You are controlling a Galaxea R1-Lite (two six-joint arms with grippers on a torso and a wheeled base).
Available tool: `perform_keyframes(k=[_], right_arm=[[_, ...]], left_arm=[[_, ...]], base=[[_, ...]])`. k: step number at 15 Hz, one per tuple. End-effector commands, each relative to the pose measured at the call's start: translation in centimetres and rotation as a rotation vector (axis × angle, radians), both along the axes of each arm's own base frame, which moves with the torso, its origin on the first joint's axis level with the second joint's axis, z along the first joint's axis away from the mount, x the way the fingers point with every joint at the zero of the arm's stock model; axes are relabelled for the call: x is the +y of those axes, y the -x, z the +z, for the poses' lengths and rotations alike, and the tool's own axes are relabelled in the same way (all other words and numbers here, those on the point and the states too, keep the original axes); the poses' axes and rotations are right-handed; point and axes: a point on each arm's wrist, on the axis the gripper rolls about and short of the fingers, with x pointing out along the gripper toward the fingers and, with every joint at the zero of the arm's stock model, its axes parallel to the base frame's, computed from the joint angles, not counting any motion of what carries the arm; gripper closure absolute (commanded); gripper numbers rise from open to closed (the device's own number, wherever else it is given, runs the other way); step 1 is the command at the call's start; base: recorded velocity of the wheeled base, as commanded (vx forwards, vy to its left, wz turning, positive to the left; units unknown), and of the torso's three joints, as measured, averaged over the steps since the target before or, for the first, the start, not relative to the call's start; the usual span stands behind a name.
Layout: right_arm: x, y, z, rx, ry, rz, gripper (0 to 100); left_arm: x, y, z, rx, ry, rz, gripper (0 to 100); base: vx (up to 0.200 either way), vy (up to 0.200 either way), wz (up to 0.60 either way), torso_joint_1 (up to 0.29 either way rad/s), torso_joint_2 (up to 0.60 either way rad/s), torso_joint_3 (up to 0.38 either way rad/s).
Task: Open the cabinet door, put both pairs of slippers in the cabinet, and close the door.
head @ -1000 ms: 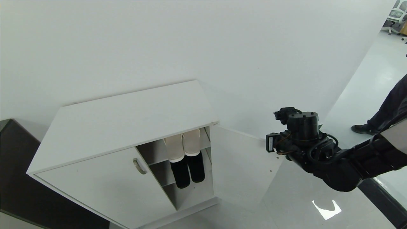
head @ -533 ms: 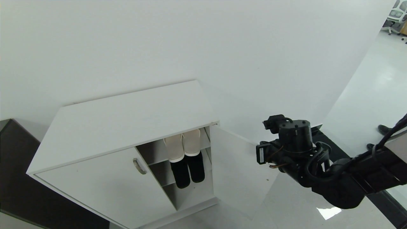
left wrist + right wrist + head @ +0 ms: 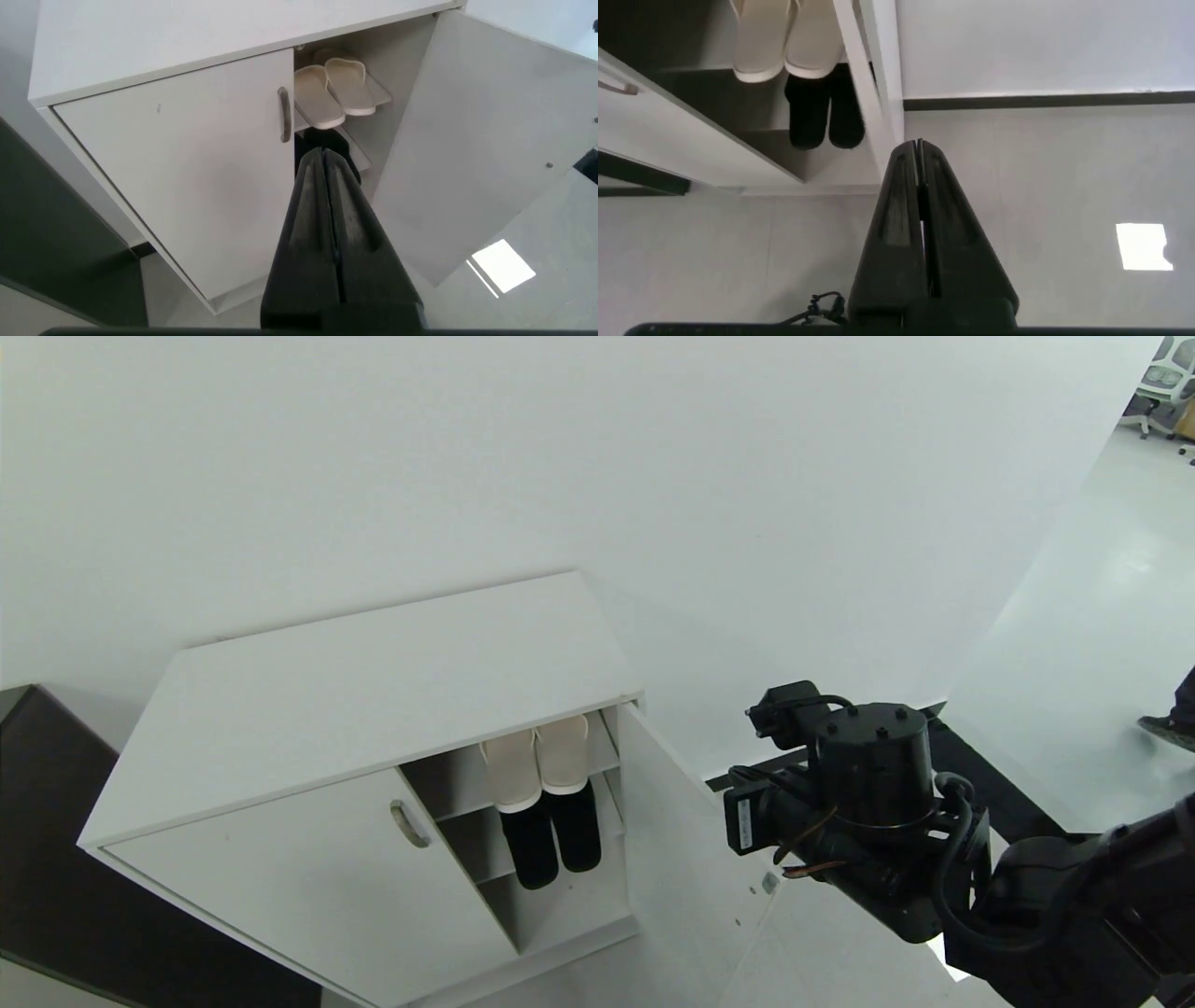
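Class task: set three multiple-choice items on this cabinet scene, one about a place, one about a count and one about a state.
1. Where is the white pair of slippers? A on the upper shelf, above the black pair; B on the floor; C on a table.
2. How many pairs are in the cabinet? A one; B two; C three.
3. The cabinet's right door is: A shut; B missing; C open.
Answers: 1 A, the white pair lies on the shelf over the black one. 2 B, one white and one black pair show inside. 3 C, it stands swung out, leaving the opening in view.
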Motion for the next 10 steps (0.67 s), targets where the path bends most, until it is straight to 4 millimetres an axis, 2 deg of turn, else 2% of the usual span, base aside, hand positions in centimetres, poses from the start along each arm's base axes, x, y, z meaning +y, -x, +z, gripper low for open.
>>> perform_keyframes(k=[1,6,10], right_arm=[[-0.20,0.02,0.21,-0.005,-0.003,-0.003,100],[-0.31,-0.35,-0.10,0.002,0.001,-0.007,100],[-0.43,-0.52,-0.11,0.002,0.001,-0.013,100]], left_arm=[[0.00,0.00,0.01,-0.001,0.000,0.000,100],[0.00,0.00,-0.01,0.001,0.002,0.000,100],[0.00,0.00,-0.01,0.001,0.002,0.001,100]], base=[[0.000,0.000,0.00,0.000,0.00,0.000],[0.000,0.000,0.00,0.000,0.00,0.000],[-0.200,0.000,0.00,0.010,0.00,0.002]])
